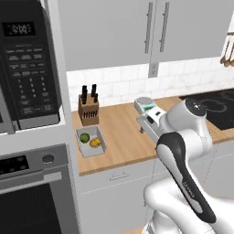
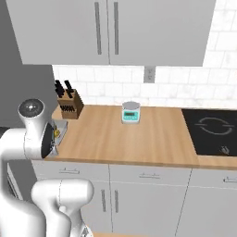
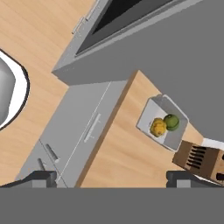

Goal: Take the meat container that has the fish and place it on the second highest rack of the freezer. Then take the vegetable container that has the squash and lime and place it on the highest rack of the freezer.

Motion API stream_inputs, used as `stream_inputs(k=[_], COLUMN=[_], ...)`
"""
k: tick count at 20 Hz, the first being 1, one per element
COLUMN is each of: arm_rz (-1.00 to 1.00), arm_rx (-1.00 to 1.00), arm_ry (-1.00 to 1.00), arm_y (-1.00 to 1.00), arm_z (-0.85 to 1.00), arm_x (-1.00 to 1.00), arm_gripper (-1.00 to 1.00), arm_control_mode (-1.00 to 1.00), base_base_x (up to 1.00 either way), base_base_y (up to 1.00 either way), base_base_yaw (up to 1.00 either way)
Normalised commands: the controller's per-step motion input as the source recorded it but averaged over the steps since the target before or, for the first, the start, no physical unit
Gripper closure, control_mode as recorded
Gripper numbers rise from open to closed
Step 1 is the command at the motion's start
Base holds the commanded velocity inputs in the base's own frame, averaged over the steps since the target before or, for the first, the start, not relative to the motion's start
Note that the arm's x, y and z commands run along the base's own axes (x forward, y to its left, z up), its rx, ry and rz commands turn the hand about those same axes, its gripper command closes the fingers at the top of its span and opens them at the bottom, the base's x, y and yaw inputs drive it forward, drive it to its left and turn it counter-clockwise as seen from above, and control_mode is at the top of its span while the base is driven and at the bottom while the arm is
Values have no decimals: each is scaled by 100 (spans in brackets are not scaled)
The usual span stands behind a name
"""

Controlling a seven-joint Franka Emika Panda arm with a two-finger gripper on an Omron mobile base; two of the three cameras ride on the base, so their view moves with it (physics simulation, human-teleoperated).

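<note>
The vegetable container [image 1: 91, 147] is a pale grey tray at the left end of the wooden counter, holding the green lime [image 1: 84, 137] and the yellow squash [image 1: 95, 143]. In the hand view the same container [image 3: 148, 114] lies right of centre with the squash [image 3: 158, 127] and lime [image 3: 171, 122] side by side. My gripper [image 3: 111, 179] hangs high above the counter's front edge, open, with nothing between its fingertips [image 3: 183, 177]. In the left base view the gripper [image 1: 145, 124] is right of the container and well apart from it. The fish container and the freezer are out of view.
A knife block [image 1: 88, 109] stands just behind the container. A small scale [image 1: 145, 104] sits mid-counter by the wall. The black cooktop [image 1: 215, 107] is at the right. A microwave [image 1: 27, 68] and wall oven [image 1: 32, 192] border the counter's left end.
</note>
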Motion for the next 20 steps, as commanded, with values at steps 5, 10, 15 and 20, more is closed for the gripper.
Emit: stream_inputs(k=[5, 10, 15, 20], arm_rz=[0, 0, 0, -5], arm_rx=[0, 0, -3, -1], arm_ry=[0, 0, 0, 8], arm_y=[0, 0, 4, 7], arm_z=[0, 0, -7, -48], arm_x=[0, 0, 5, 6], arm_gripper=[-100, -100, -100, -100], arm_control_mode=[100, 100, -100, -100], base_base_x=[41, 33, 28, 0], base_base_y=[27, 40, 27, 0], base_base_yaw=[0, 0, 0, 0])
